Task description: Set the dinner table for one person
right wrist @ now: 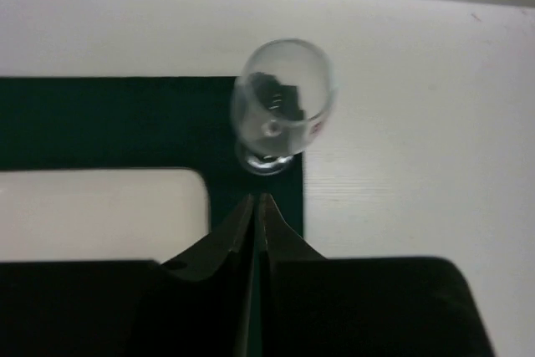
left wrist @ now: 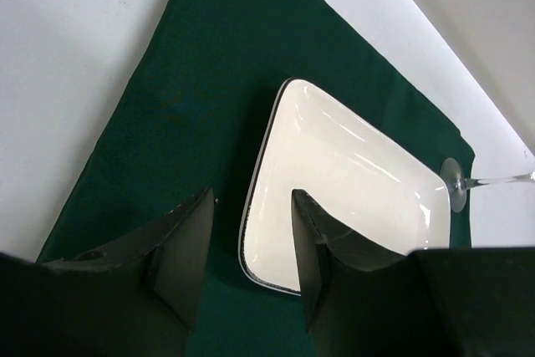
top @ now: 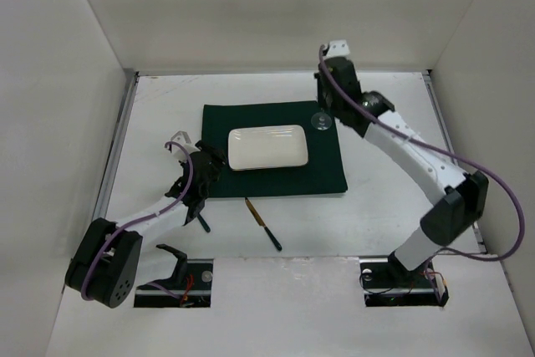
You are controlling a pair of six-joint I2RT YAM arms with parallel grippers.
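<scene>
White dinner table (top: 159, 114) lies beneath the right gripper (right wrist: 259, 198). Its jaws, shut and empty, should open and grasp the wine glass (right wrist: 282, 102) just ahead. That table looks matte, flat, rail-edged. The left gripper (left wrist: 251, 206), open and empty, hovers over the green mat (left wrist: 167, 98) beside the plate (left wrist: 334, 181).

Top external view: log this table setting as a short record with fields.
mat: dark green, on the white dinner table
plate: white, rectangular, mid-mat
glass: upright on the mat's far right corner
utensil: dark-handled, on the table just off the mat's near edge
left tool: open, above the mat beside the plate, holding nothing
right tool: shut, close to the glass, not gripping it
</scene>
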